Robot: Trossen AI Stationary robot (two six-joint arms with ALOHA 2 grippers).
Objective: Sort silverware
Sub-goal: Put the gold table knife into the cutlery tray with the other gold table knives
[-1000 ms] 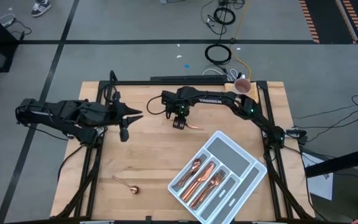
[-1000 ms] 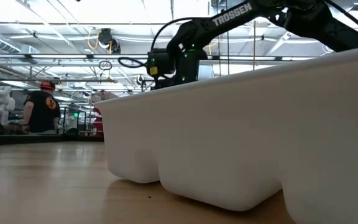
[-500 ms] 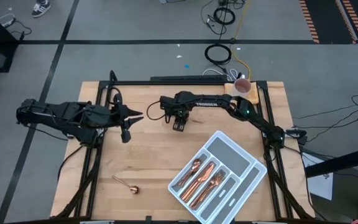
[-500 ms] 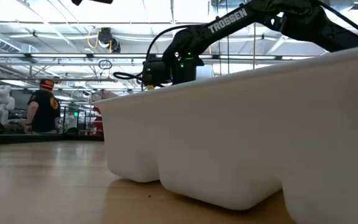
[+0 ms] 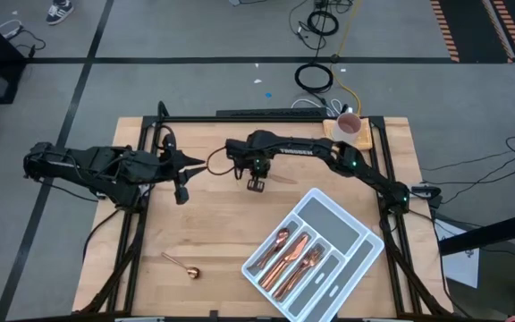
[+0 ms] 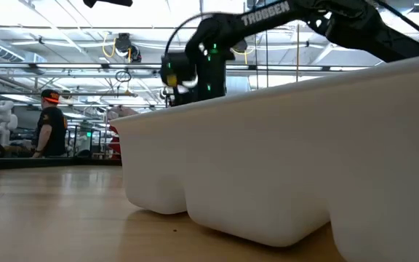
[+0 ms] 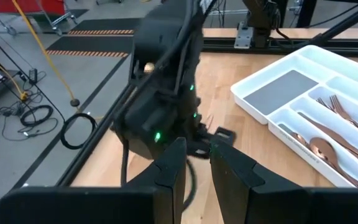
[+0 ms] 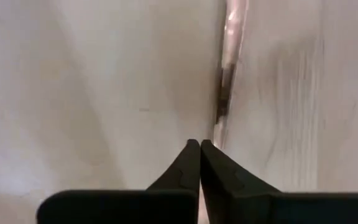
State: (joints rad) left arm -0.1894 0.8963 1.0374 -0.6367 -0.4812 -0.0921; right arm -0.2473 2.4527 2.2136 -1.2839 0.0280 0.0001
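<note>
Wooden tabletop (image 5: 213, 224) carries copper silverware: several pieces (image 5: 295, 255) lie in the white divided tray (image 5: 329, 219), one spoon (image 5: 181, 265) apart near the front-left. Right gripper (image 5: 257, 184), fingertips pressed together, hangs beside another piece (image 8: 232, 37). Left gripper (image 5: 180, 191) waits, narrowly parted. "TROSSEN" marks the right arm (image 6: 264, 12).

"TROSSEN" is read in white letters along the right arm (image 6: 268, 13) in the low view; no other text is legible.
</note>
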